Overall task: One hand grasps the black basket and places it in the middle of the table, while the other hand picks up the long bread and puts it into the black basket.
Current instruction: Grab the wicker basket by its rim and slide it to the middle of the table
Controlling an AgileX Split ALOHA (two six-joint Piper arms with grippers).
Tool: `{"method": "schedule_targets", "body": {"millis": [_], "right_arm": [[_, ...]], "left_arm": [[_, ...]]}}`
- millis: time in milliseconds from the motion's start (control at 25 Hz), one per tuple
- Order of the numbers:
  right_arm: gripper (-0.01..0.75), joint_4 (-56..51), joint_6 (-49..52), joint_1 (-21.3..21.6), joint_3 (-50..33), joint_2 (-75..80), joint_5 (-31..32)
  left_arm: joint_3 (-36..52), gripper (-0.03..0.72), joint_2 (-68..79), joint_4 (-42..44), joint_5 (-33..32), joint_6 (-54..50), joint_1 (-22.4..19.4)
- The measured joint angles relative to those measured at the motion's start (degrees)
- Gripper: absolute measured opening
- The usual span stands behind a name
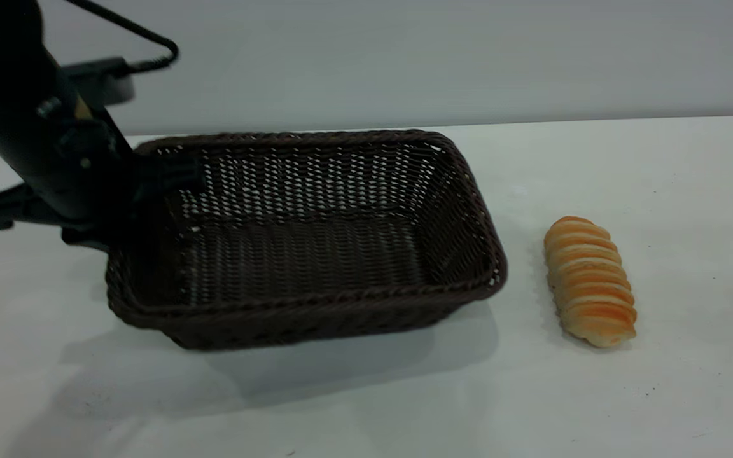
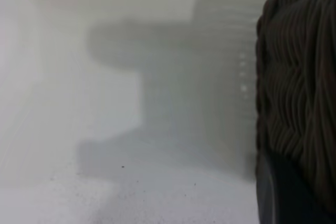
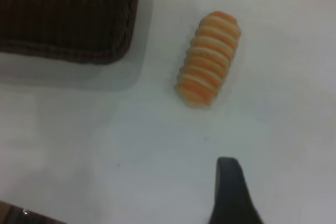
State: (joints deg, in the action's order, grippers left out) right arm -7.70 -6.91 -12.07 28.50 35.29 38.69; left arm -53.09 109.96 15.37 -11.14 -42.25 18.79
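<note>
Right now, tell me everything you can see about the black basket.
The black basket is a large rectangular bin of dark brown-black woven wicker, with a braided rim and sloped openwork sides. It holds nothing. It looks tilted, its left end raised off the white table above a shadow. The left gripper meets its left rim, apparently clamping it. The long bread lies apart on the table to its right, not touching.

The black basket (image 1: 315, 254) is dark brown-black openwork weave; the long bread (image 1: 590, 281) golden-orange with pale cross ridges — the desk (image 1: 659, 394) plain white.
</note>
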Motion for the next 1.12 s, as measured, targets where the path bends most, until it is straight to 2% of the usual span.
{"method": "schedule_targets", "body": {"millis": [440,640,760,880,1000,1120], "right_arm": [[0.475,-1.71,0.0,0.0,0.0,10.06,-8.57],[0.51,-3.49,-1.12,0.0,0.0,18.61,-14.74],[0.566,-4.07,-1.35,0.0,0.0,23.58,-19.19],[0.607,-4.62,-1.4,0.0,0.0,28.34,-23.58],[0.617,-5.59,-1.4,0.0,0.05,32.66,-27.5],[0.617,-6.44,-1.4,0.0,0.51,36.91,-31.36]], "left_arm": [[-1.25,0.15,5.9,-0.57,2.98,11.03,2.33],[-3.45,0.157,6.46,-0.86,-0.52,11.83,2.45],[-5.45,0.238,6.92,-0.78,-4.29,11.39,2.51],[-7.95,0.374,7.25,-0.15,-8.16,10.15,2.51],[-10.64,0.485,7.1,0.04,-11.79,8.34,2.51],[-12.85,0.536,5.82,0.05,-14.48,7.97,2.51]]}}
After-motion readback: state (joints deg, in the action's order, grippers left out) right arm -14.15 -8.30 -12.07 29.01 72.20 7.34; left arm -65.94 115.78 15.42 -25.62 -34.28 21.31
